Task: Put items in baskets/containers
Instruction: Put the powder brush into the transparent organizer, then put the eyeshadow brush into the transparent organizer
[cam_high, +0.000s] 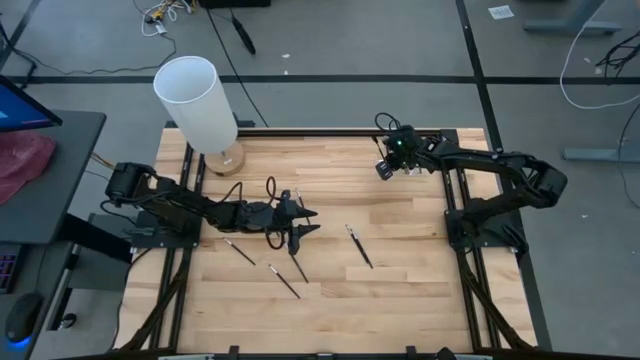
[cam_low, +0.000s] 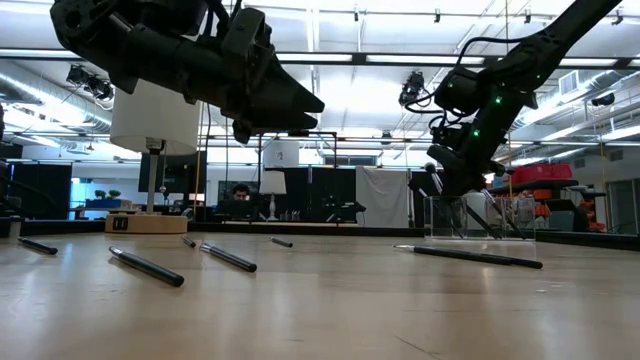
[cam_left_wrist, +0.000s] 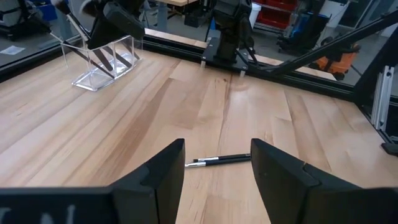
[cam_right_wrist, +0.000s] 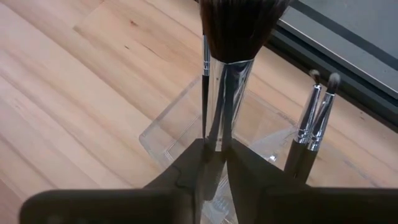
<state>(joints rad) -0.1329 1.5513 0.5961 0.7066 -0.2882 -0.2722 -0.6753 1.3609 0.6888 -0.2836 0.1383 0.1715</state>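
Several thin dark makeup brushes lie flat on the wooden table: two side by side right of centre, the rest nearer the left. My left gripper (cam_high: 305, 220) hovers open above them, and in its wrist view two brushes lie on the table between its fingers (cam_left_wrist: 161, 174). My right gripper (cam_high: 388, 168) is at the far right, shut on a fluffy-tipped brush (cam_right_wrist: 239, 25) over the clear plastic holder (cam_right_wrist: 168, 134). Two more brushes (cam_right_wrist: 317, 112) stand in that holder, bristles up. My right gripper (cam_right_wrist: 216, 152) pinches the fluffy brush between its two fingers at the shaft just below the silver ferrule (cam_right_wrist: 227, 93). The brush runs on past the fingertips with its bristle head farthest out. It stands over the clear holder; the fingers hide its other end.
A big white cylinder (cam_high: 197, 100) on a round wooden base stands at the far left corner. Black frame rails run along the table's far edge (cam_left_wrist: 186, 40) and sides. Bare wood lies between the two arms and toward the near edge.
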